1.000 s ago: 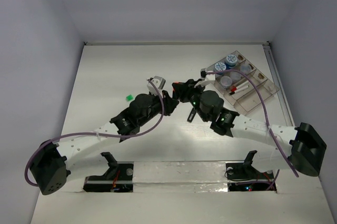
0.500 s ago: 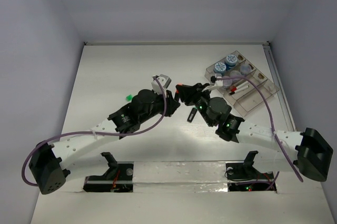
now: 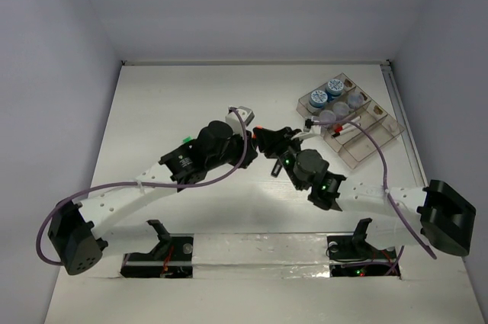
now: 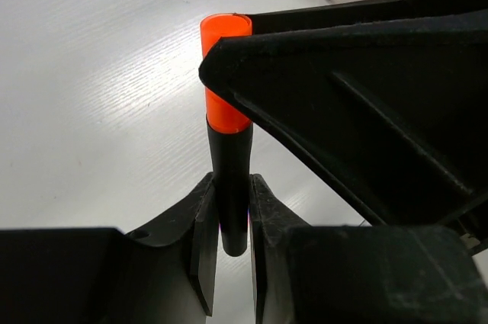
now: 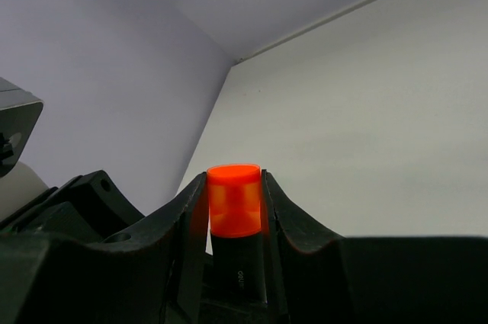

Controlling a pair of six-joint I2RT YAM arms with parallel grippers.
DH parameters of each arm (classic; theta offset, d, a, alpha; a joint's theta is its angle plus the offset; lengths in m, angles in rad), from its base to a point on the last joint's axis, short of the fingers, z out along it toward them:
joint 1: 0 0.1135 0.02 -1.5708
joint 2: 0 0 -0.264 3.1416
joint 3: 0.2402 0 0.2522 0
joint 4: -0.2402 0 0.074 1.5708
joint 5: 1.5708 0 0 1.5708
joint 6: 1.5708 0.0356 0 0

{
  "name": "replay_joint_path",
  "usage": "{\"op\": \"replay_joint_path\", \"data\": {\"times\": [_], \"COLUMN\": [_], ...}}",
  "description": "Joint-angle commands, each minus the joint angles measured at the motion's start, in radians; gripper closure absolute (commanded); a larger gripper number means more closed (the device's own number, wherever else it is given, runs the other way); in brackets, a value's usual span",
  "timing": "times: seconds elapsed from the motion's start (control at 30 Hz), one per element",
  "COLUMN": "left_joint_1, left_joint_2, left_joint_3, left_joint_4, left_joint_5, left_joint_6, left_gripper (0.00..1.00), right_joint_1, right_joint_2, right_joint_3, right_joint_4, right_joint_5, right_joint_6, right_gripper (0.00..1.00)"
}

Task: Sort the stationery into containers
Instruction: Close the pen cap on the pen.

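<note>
highlighter: we see the stubby black highlighter with orange cap (image 4: 227,179) over the white worktop (image 3: 168,103), left of the clear plastic tray (image 3: 379,138)
left jaws: clamped on the barrel
right jaws: clamped on the cap

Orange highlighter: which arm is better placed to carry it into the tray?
Right. The right pincer grips the orange highlighter by its cap, and the clear tray lies on that side. The left pincer, on the black body, is farther away.
</note>
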Motion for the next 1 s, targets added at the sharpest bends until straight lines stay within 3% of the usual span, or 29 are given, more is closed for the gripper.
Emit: {"op": "replay_joint_path", "data": {"times": [0.0, 0.3, 0.57, 0.77, 0.97], "left_joint_1": [0.072, 0.092, 0.092, 0.092, 0.101], "left_joint_2": [-0.024, -0.017, -0.037, -0.043, -0.072], "left_joint_3": [0.201, 0.194, 0.022, 0.086, 0.088], "left_joint_4": [0.534, 0.546, 0.598, 0.595, 0.537], "left_joint_5": [-0.130, -0.082, -0.048, -0.070, -0.058], "left_joint_6": [0.040, 0.015, -0.060, -0.010, 0.020], "left_gripper": [1.00, 1.00, 1.00, 1.00, 1.00], "right_joint_1": [0.159, 0.168, 0.168, 0.168, 0.168], "right_joint_2": [0.046, 0.057, -0.068, 0.052, -0.015], "right_joint_3": [-0.096, -0.120, -0.044, -0.073, -0.120], "right_joint_4": [-0.211, -0.177, -0.314, -0.236, -0.252], "right_joint_5": [-0.271, -0.301, -0.184, -0.267, -0.221], "right_joint_6": [0.098, 0.155, 0.061, 0.148, 0.161], "right_gripper": [1.00, 1.00, 1.00, 1.00, 1.00]}}
